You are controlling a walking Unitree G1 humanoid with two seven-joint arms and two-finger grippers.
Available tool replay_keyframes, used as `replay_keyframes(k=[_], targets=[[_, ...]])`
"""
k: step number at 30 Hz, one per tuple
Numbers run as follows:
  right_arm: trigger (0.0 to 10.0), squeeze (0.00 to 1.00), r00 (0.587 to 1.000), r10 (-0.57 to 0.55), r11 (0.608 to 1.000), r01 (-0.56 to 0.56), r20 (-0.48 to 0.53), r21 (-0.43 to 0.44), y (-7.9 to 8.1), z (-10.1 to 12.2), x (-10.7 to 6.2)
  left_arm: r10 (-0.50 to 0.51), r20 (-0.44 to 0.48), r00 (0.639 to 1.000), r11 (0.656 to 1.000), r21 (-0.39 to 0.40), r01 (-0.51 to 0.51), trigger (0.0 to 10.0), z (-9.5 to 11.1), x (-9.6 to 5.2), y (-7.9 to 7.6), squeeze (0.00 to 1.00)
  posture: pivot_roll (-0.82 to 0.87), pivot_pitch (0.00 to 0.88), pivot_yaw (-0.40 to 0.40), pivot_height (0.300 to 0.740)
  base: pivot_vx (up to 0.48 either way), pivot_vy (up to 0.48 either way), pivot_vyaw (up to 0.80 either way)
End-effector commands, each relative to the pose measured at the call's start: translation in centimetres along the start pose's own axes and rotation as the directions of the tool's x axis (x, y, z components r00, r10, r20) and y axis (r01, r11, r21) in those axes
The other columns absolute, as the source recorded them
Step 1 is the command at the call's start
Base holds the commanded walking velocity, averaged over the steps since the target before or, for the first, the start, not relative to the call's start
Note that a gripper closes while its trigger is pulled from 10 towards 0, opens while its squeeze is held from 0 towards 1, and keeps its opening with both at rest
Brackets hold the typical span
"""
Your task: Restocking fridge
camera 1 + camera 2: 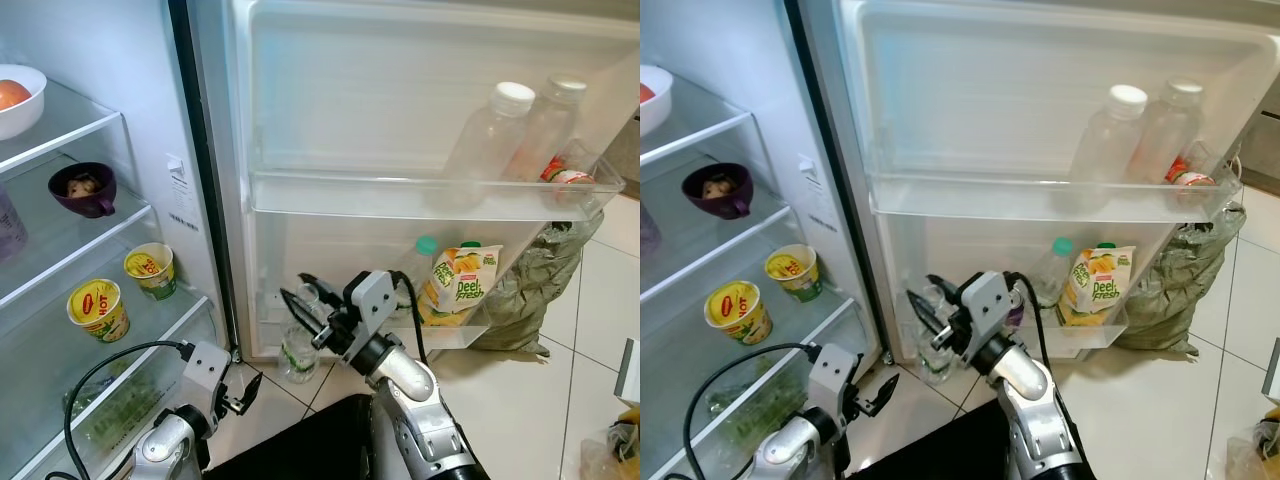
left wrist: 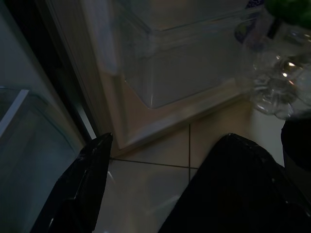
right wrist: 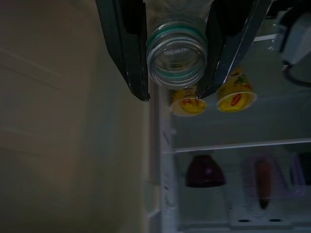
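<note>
Head stereo pair looked down at open fridge door (image 1: 420, 190), both eyes sharing shelves. Left wrist cam faced door base, close, dark. Right wrist cam sighted along fingers toward yellow cups (image 3: 236, 98).

Two yellow cups (image 1: 98, 309) (image 1: 151, 270), two white-capped bottles (image 1: 492, 140) (image 1: 548, 125), one purple mug (image 1: 84, 188).

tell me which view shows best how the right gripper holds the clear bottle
The right wrist view: the clear bottle, capless, has its neck between the right gripper fingers. The eye views show the bottle hanging below the gripper; the left wrist view shows its crumpled base.
</note>
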State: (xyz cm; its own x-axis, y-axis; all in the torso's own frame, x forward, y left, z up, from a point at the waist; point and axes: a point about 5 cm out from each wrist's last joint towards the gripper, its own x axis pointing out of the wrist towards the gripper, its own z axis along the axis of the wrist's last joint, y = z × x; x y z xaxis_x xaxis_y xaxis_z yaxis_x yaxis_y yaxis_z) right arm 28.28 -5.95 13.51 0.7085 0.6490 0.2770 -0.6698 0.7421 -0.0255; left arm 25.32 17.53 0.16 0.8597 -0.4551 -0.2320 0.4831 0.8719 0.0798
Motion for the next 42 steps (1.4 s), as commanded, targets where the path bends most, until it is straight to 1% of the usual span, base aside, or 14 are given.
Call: replay_keyframes(k=[1, 9, 12, 14, 18, 19, 20, 23, 27, 35, 42], targets=[[10.0, 0.0, 0.998, -0.058, 0.998, 0.057, 0.029, 0.021, -0.3, 0.1, 0.2, -0.013, -0.038, 0.999, 1.0, 0.0, 0.013, 10.0, -0.8, -0.6, -0.2, 0.0, -0.01, 0.153, -0.084, 0.46, 0.0, 0.0, 0.0], [10.0, 0.0, 0.984, -0.158, 0.987, 0.155, 0.088, 0.037, -1.2, 0.8, 1.0, -0.015, -0.036, 0.999, 1.0, 0.001, 0.015, 10.0, -0.8, -0.6, -0.2, 0.0, -0.01, 0.159, -0.085, 0.46, 0.0, 0.0, 0.0], [10.0, 0.0, 0.981, -0.168, 0.985, 0.164, 0.097, 0.046, -1.2, 0.9, 1.3, -0.015, -0.036, 0.999, 1.0, 0.0, 0.016, 10.0, -0.8, -0.6, -0.3, 0.0, -0.01, 0.16, -0.085, 0.46, 0.0, 0.0, 0.0], [10.0, 0.0, 0.98, -0.166, 0.985, 0.158, 0.114, 0.071, -0.8, 1.1, 2.0, -0.017, -0.035, 0.999, 1.0, -0.002, 0.017, 10.0, -0.9, -0.6, -0.5, 0.0, -0.01, 0.167, -0.088, 0.46, 0.0, 0.0, 0.0], [10.0, 0.0, 0.981, -0.155, 0.985, 0.145, 0.119, 0.09, -0.4, 1.2, 2.3, -0.019, -0.035, 0.999, 1.0, -0.003, 0.019, 10.0, -1.0, -0.7, -0.6, 0.0, -0.01, 0.169, -0.09, 0.46, 0.0, 0.0, 0.0], [10.0, 0.0, 0.982, -0.146, 0.984, 0.131, 0.123, 0.118, 0.1, 1.2, 2.7, -0.02, -0.035, 0.999, 1.0, -0.004, 0.02, 10.0, -1.0, -0.7, -0.7, 0.0, 0.0, 0.173, -0.092, 0.46, 0.0, 0.0, 0.0], [10.0, 0.0, 0.982, -0.146, 0.984, 0.131, 0.123, 0.118, 0.1, 1.2, 2.7, -0.02, -0.035, 0.999, 1.0, -0.004, 0.02, 10.0, -1.0, -0.7, -0.7, 0.0, 0.0, 0.173, -0.092, 0.46, 0.0, 0.0, 0.0], [10.0, 0.0, 0.984, -0.127, 0.978, 0.103, 0.129, 0.179, 1.1, 1.3, 3.6, -0.018, -0.035, 0.999, 1.0, -0.006, 0.018, 10.0, -1.2, -0.9, -0.8, 0.0, 0.0, 0.18, -0.095, 0.46, 0.0, 0.0, 0.0], [10.0, 0.0, 0.985, -0.117, 0.974, 0.09, 0.125, 0.208, 1.7, 1.1, 4.2, -0.018, -0.032, 0.999, 1.0, -0.008, 0.018, 10.0, -1.3, -1.1, -1.0, 0.0, 0.01, 0.193, -0.099, 0.46, 0.0, 0.0, 0.0], [10.0, 0.0, 0.985, -0.129, 0.964, 0.098, 0.115, 0.248, 2.1, 0.9, 4.7, -0.021, -0.026, 0.999, 1.0, -0.011, 0.021, 10.0, -1.4, -1.4, -1.3, 0.0, 0.01, 0.218, -0.101, 0.46, 0.0, 0.0, 0.0], [10.0, 0.0, 0.983, -0.152, 0.953, 0.118, 0.106, 0.278, 1.8, 0.5, 5.5, -0.03, -0.026, 0.999, 1.0, -0.01, 0.029, 10.0, -1.7, -2.0, -1.5, 0.0, 0.02, 0.254, -0.1, 0.46, 0.0, 0.0, 0.0]])
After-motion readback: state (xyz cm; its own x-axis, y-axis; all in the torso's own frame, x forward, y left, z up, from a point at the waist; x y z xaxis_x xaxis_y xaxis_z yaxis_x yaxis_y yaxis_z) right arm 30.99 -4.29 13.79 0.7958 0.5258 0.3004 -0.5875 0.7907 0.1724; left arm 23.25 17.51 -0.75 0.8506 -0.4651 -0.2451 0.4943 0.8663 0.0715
